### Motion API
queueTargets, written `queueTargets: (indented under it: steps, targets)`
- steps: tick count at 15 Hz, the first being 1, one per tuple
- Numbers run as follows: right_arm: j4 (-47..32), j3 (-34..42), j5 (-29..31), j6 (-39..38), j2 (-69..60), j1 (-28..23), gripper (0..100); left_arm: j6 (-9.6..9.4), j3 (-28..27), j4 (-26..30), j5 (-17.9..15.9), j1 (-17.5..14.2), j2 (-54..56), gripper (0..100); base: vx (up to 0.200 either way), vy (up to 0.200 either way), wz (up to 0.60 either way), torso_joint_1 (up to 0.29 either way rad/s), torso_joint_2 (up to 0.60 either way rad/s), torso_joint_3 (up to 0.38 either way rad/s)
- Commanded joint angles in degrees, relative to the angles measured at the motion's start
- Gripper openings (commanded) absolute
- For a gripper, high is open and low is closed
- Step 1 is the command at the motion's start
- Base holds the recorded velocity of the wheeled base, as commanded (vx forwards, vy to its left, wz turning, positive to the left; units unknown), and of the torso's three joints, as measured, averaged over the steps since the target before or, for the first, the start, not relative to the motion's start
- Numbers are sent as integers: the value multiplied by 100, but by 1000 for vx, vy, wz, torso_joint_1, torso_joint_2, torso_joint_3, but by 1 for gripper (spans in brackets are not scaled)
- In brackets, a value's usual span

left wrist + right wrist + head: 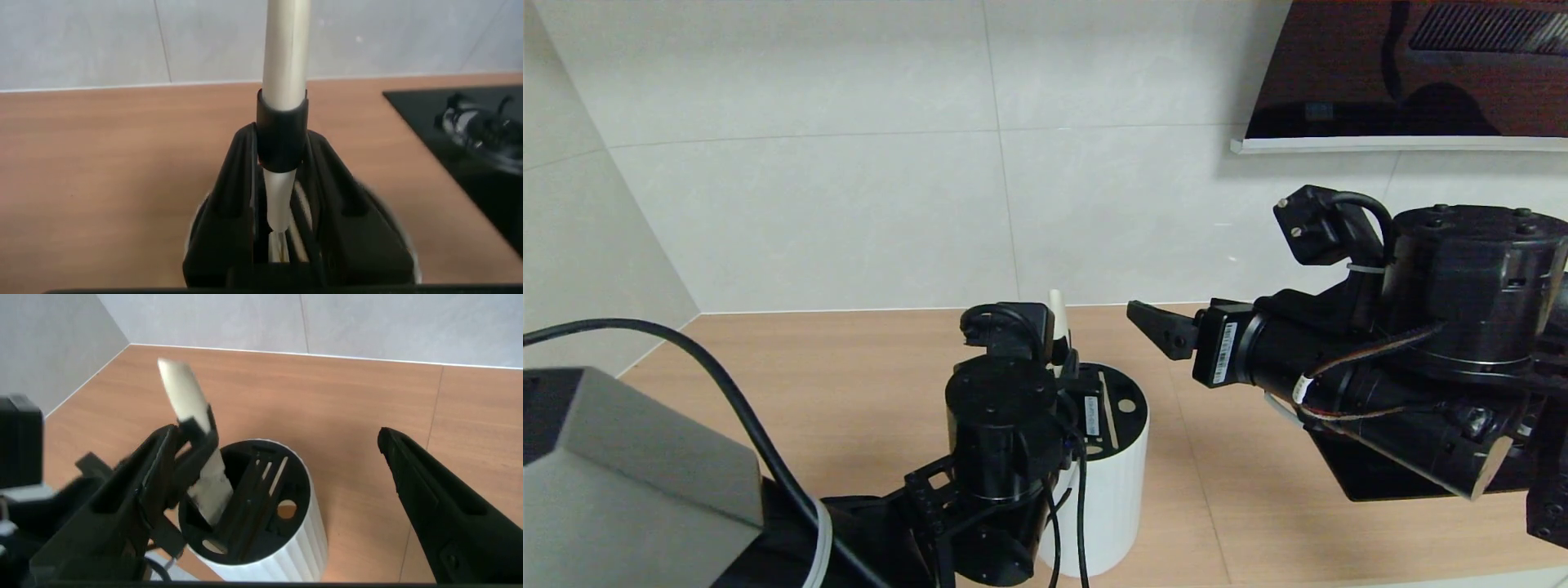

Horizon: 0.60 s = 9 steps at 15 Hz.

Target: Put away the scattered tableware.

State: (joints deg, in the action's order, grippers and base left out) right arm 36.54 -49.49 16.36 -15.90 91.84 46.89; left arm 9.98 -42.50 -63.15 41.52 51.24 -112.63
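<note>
utensil with cream handle is clamped in the left gripper, its tip inside the white holder at the counter's 6 o'clock. stowing is judged in hand; a straight release is called for next. right gripper, at the holder's 2 o'clock, seems parted.

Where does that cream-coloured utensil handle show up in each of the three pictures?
Head view: cream-coloured utensil handle, centre, just its tip.
Left wrist view: mid-picture, rising from the left claw.
Right wrist view: slanting into the white ribbed cylindrical holder.
Shared landmark: that holder beneath it.
</note>
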Motion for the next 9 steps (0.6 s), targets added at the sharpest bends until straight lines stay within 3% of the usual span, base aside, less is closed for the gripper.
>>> queueTargets:
  steps: [1, 6, 7, 9]
  targets:
    - [3, 1, -1, -1, 9, 5, 100, 4, 31, -13, 5, 0, -66, 0, 0, 0, 0, 0, 0, 0]
    - [-6, 1, -1, -1, 9, 5, 100, -5, 31, -13, 23, 18, -93, 0, 0, 0, 0, 0, 0, 0]
    - [3, 1, -1, -1, 0, 5, 100, -5, 40, -13, 31, 18, -93, 100, 0, 0, 0, 0, 0, 0]
    - [-6, 10, -1, -1, 0, 5, 100, -14, 57, -66, 23, 18, -57, 100, 0, 0, 0, 0, 0, 0]
